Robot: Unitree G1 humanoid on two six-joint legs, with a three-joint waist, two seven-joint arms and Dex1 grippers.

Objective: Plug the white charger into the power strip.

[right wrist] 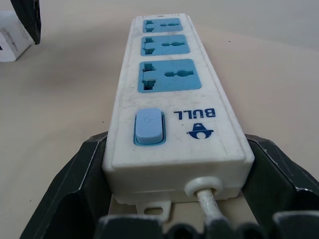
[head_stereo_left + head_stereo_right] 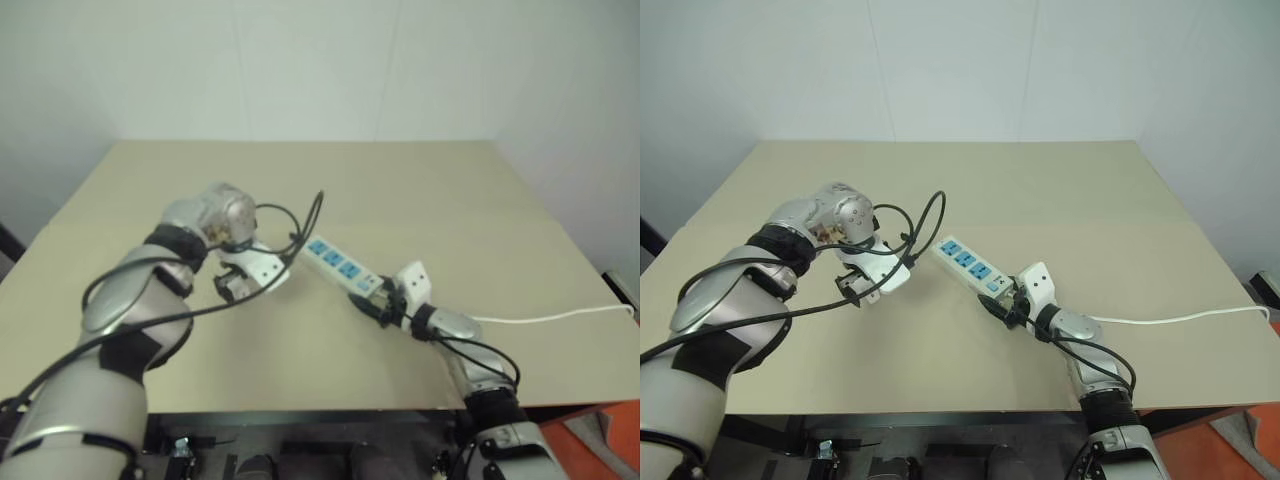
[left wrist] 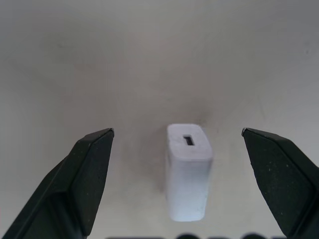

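The smooth white charger (image 3: 187,172), a rounded block with a small slot in its end, lies on the matte beige tabletop (image 2: 400,190) between the left hand's (image 3: 177,133) wide-spread black fingers. The right hand (image 1: 174,172) clamps the switch end of the long glossy power strip (image 1: 169,84), with its blue socket faces and thin white cable (image 2: 1180,320).

**Item count, worktop**

One power strip (image 1: 169,99), white, carrying three blue socket faces in a row plus one blue rocker switch (image 1: 148,126) at the cable end. One thin white cable (image 2: 545,319) leaving the strip (a single run across the worktop toward the edge). One white charger (image 3: 188,169), with one small slot in its end face. One worktop (image 2: 1060,190), beige. Two tools: left tool (image 3: 177,137) and right tool (image 1: 174,164), two black fingers each, four fingers total.
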